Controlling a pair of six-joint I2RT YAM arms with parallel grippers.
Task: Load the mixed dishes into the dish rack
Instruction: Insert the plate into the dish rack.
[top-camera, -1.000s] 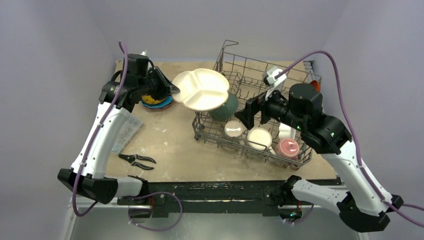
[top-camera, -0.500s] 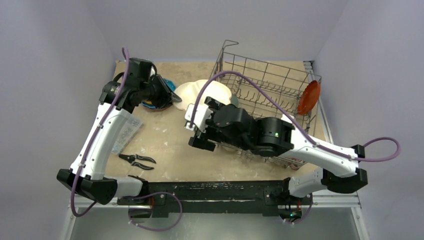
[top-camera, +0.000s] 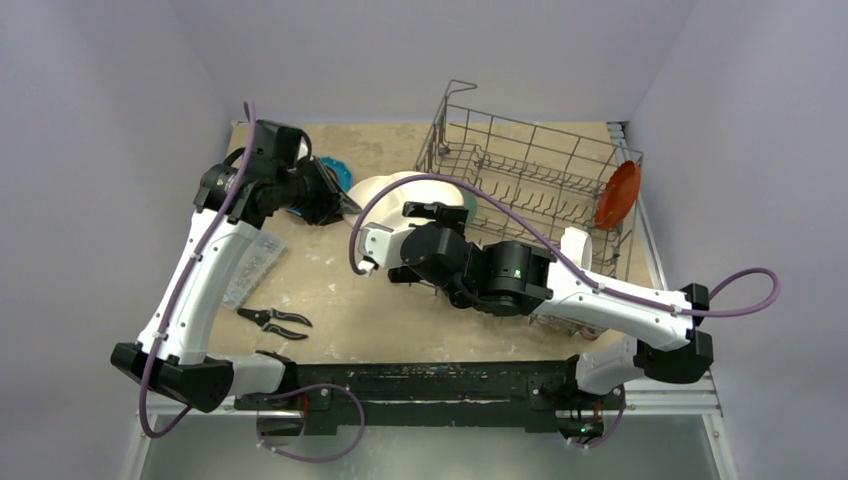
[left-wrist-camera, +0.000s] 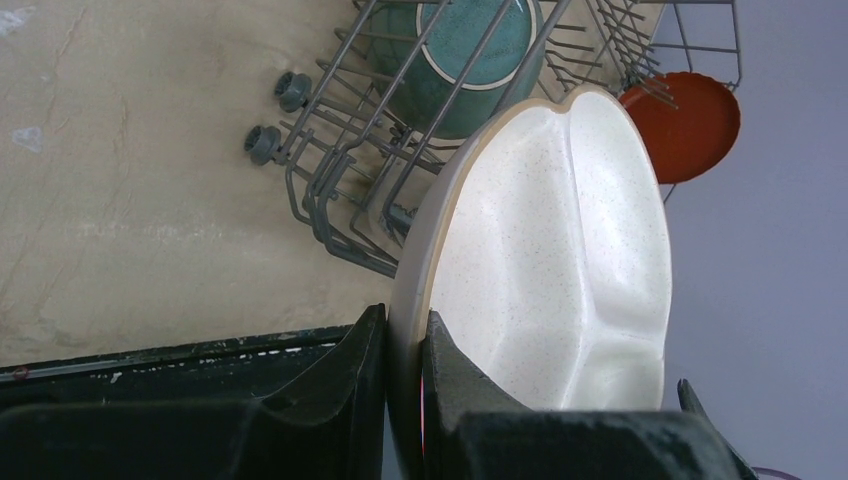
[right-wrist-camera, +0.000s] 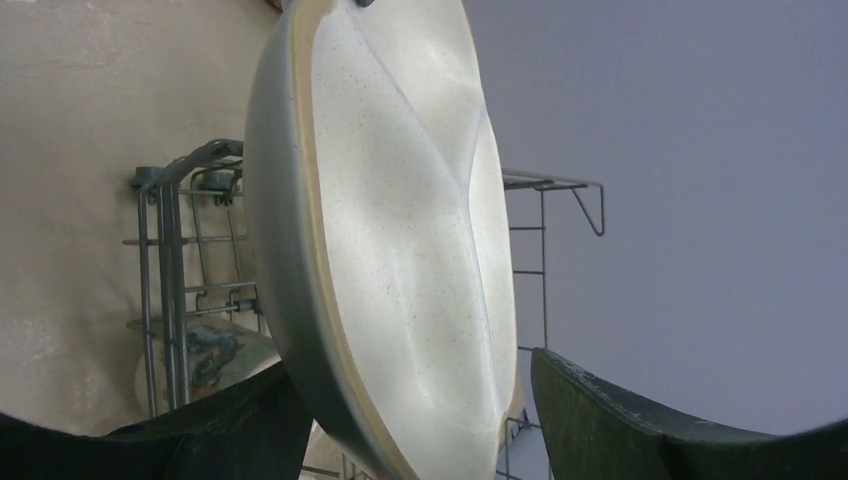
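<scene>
I hold a white divided plate (left-wrist-camera: 560, 250) tilted in the air, just left of the dish rack (top-camera: 530, 165). My left gripper (left-wrist-camera: 405, 320) is shut on its rim, seen from above at the plate's left side (top-camera: 345, 200). My right gripper (right-wrist-camera: 415, 375) reaches across from the right (top-camera: 420, 215) and straddles the opposite rim of the plate (right-wrist-camera: 400, 200), open. Its left finger is close against the plate's back and its right finger (right-wrist-camera: 620, 410) stands clear of the face. An orange plate (top-camera: 618, 193) stands at the rack's right end. A teal bowl (left-wrist-camera: 470, 60) lies in the rack.
A stack of blue plates (top-camera: 335, 170) lies behind my left gripper. Black-handled pliers (top-camera: 275, 320) and a clear compartment box (top-camera: 250, 265) lie on the table at the left. My right arm (top-camera: 580, 290) stretches over the rack's front row.
My right arm swung left from over the rack to the plate, and its jaws have narrowed around the rim. The left gripper tilted the plate somewhat.
</scene>
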